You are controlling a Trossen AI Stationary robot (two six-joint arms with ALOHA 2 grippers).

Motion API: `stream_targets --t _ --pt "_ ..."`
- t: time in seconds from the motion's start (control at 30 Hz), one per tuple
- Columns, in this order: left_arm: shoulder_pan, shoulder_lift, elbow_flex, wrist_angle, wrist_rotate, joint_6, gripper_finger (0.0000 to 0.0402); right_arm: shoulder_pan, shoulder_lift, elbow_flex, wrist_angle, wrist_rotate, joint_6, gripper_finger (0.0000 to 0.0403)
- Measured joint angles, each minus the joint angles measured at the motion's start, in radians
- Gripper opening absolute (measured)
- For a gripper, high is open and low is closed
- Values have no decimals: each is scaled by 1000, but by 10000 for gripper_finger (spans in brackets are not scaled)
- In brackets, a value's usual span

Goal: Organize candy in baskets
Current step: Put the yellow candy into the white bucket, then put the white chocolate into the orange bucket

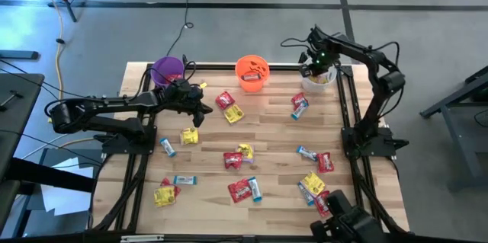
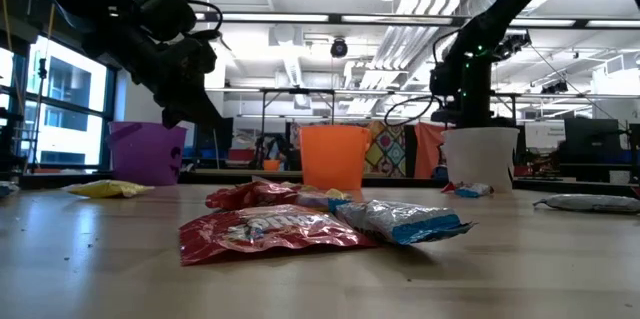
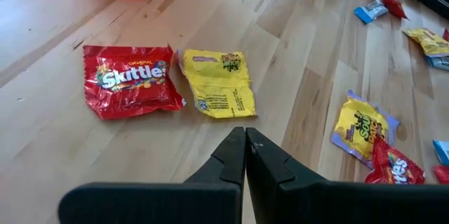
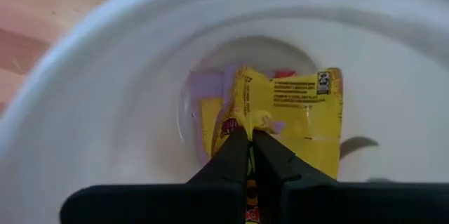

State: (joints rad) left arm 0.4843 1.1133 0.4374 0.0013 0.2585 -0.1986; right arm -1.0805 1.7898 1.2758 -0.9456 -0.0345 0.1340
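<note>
Three buckets stand along the table's far edge: purple (image 1: pixel 168 70), orange (image 1: pixel 252 71) and white (image 1: pixel 319 81). Red, yellow and blue-and-white candies lie scattered over the wood. My left gripper (image 3: pixel 245 138) is shut and empty, above the table near the purple bucket. It points at a red Skittles packet (image 3: pixel 133 80) and a yellow packet (image 3: pixel 217 83) lying flat side by side. My right gripper (image 4: pixel 250 134) is over the white bucket (image 4: pixel 84 76), shut on a yellow packet (image 4: pixel 295 119) that hangs inside it. More candy lies on the bucket's bottom. My right gripper pinches the yellow packet by a crumpled edge (image 4: pixel 254 120) between its two fingers, coming from above and pointing down into the white bucket. The packet hangs below the fingertips inside the bucket's wall. Whether its lower end rests on the candy beneath, I cannot tell.
Several candies lie on the near half of the table, among them a red packet (image 1: pixel 239 190), a yellow one (image 1: pixel 189 136) and a blue bar (image 1: pixel 167 147). In the low view a red packet (image 2: pixel 270 231) and a blue-and-white bar (image 2: pixel 400 221) lie close to the camera.
</note>
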Motion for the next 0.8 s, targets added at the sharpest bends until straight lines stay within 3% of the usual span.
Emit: stream_targets --t 0.13,0.37,0.53,0.67,0.8 --pt "0 0 0 0 0 0 0 2 -3 0 -12 4 0 31" --pt "0 0 0 0 0 3 0 8 -69 0 -73 105 14 146" --pt "0 -3 0 3 0 25 0 47 -189 0 -72 71 -3 201" --pt "0 -23 0 5 -1 49 0 123 -307 0 -102 54 31 190" --pt "0 -51 0 19 -29 83 0 240 -392 0 -163 46 103 126"
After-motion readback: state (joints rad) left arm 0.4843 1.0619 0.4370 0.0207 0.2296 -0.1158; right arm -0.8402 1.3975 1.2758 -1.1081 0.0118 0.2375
